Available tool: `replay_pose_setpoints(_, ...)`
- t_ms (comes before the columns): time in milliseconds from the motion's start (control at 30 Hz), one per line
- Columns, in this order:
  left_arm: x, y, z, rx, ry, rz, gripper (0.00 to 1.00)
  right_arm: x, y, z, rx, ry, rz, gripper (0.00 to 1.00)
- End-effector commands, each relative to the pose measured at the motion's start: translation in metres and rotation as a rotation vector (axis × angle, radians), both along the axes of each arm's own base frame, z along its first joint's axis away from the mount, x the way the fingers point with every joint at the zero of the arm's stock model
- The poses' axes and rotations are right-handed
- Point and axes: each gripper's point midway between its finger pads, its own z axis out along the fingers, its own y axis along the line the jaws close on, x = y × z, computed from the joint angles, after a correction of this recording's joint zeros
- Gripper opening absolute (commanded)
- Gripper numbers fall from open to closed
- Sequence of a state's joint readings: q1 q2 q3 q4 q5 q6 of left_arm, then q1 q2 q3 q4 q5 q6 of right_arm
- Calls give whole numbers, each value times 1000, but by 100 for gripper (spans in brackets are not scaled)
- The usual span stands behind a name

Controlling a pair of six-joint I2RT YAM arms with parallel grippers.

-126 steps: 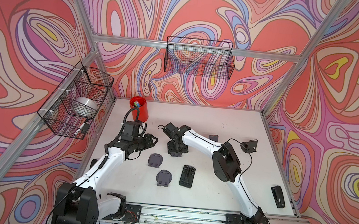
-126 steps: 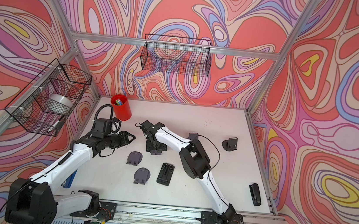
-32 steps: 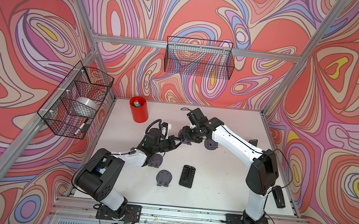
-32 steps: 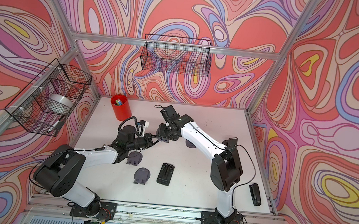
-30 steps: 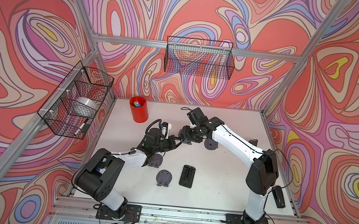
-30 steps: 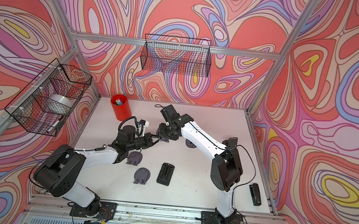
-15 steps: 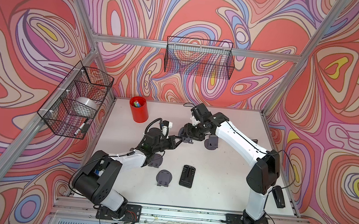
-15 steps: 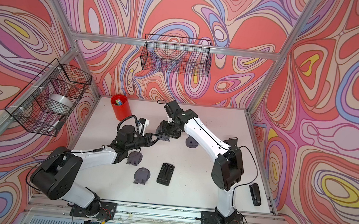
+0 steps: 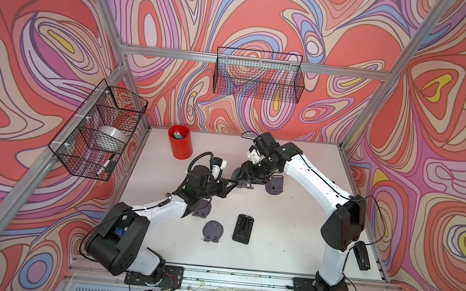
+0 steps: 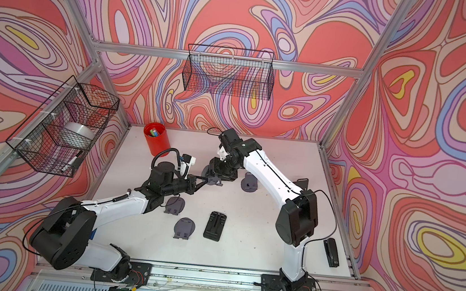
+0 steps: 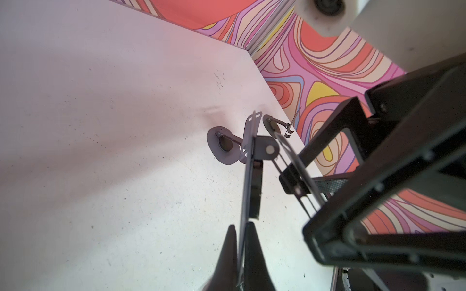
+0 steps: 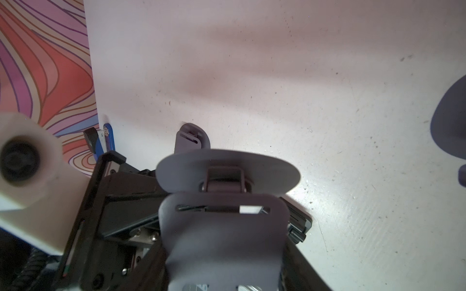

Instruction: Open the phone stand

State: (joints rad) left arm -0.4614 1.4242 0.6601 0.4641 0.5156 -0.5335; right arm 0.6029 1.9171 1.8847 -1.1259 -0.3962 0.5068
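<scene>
A grey phone stand (image 9: 242, 181) (image 10: 214, 180) hangs in the air over the middle of the table, held from both sides. My left gripper (image 9: 232, 183) (image 11: 241, 226) is shut on the thin edge of one plate (image 11: 248, 171). The hinge (image 11: 267, 150) sits beyond that plate. My right gripper (image 9: 249, 177) (image 12: 224, 272) is shut across the other plate (image 12: 224, 239). The round plate (image 12: 227, 166) stands up at an angle beyond it, so the stand is partly unfolded.
An unfolded grey stand (image 9: 275, 183) is just right of the grippers, and another (image 10: 301, 183) is behind the right arm. Two folded grey stands (image 9: 202, 208) (image 9: 213, 230) and a black one (image 9: 243, 228) lie in front. A red cup (image 9: 179, 142) is at back left and a stapler (image 9: 362, 255) at front right.
Four seconds ago the right gripper was low over the middle of the table and the left was already higher up; now both hold the stand in the air mid-table. Over the last second the right wrist rose slightly.
</scene>
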Motion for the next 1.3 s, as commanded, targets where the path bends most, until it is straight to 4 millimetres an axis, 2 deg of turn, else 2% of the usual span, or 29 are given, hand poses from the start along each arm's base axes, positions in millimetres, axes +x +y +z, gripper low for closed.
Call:
replay_pose_setpoints(0,8,32,-38,152,69,130,0,-30,-13,39,37,26,64,5)
replay_pose_setpoints(267,4,22,-27,94,64,79,0,-29,-15,42,32,16,78,4)
replay_pose_setpoints(400,5,15,-23,50,109,66,19,-26,-15,42,32,-6,64,4)
replay_pose_setpoints(500,8,9,-18,-7,136,65,27,-25,-14,38,37,-8,52,3)
replay_pose_setpoints(833,9,-3,-1,-86,136,52,29,-19,-15,27,22,-14,21,2)
replay_pose_setpoints(1267,-7,-18,20,-74,57,-63,32,-12,-13,23,10,-18,11,2)
